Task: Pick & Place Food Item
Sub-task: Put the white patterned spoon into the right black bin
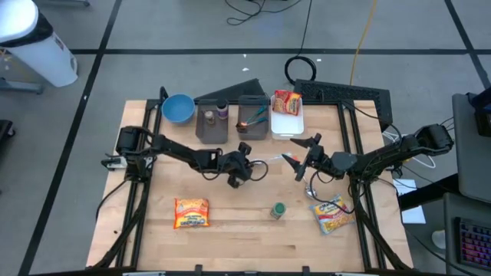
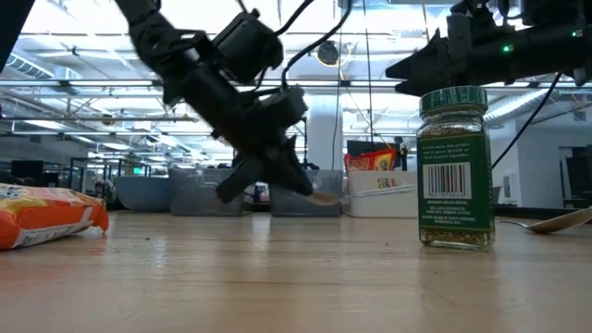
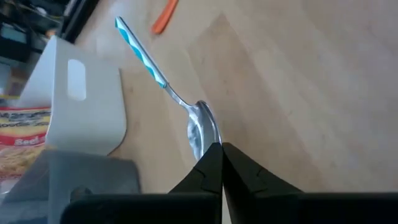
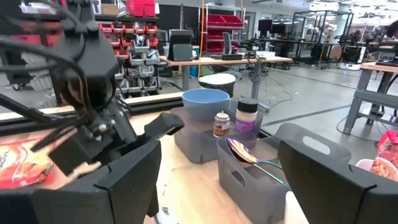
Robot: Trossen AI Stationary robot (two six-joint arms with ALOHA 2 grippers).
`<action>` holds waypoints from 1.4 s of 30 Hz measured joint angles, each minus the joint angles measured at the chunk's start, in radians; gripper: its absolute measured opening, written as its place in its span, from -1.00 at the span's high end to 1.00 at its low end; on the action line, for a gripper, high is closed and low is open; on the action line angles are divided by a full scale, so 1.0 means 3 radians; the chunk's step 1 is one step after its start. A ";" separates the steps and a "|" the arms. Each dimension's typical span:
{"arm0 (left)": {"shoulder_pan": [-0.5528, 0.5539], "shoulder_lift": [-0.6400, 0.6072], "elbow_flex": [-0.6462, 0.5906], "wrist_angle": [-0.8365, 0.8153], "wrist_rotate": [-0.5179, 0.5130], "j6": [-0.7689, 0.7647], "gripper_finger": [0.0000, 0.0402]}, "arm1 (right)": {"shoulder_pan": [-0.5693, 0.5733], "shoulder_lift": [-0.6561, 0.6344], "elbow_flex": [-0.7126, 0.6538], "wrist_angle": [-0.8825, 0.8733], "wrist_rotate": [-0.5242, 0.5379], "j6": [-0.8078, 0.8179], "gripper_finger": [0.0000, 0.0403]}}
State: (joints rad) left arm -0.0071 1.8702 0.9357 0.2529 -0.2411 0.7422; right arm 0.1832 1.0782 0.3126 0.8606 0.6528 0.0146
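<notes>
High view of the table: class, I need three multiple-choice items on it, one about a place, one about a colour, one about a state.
1. Where does the jar stand?
A. in the white bin
B. on the table between two noodle packets
C. inside the bowl

2. What colour is the bowl?
A. blue
B. red
C. green

3. How is the right gripper?
A. shut on the jar
B. shut on a packet
C. open, holding nothing

Answers:
1. B, as it stands on bare wood with a packet on either side.
2. A, as its rim and inside are blue.
3. C, as its fingers are spread with nothing between them.
</notes>
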 joint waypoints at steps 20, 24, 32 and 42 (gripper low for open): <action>0.0001 -0.0004 0.1308 -0.2184 0.0921 -0.0690 0.99 | -0.0067 0.0000 0.0930 -0.2427 -0.0398 0.0079 -0.58; -0.0002 -0.0077 0.1435 -0.2386 0.1072 -0.0716 0.99 | -0.0066 0.0011 0.0931 -0.2477 -0.0875 0.0007 -0.58; 0.0011 -0.0467 0.1476 -0.2415 0.1065 -0.0701 1.00 | -0.0082 0.0243 0.0932 -0.2487 -0.1142 0.0076 -0.58; 0.0036 -0.0475 0.1475 -0.2540 0.1064 -0.0758 1.00 | -0.0093 0.0384 0.0931 -0.2242 -0.1122 -0.0057 -0.58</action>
State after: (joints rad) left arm 0.0036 1.7276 1.3781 -0.5089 0.0780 0.5147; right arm 0.1555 1.1934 0.5919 0.1881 0.3163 -0.0024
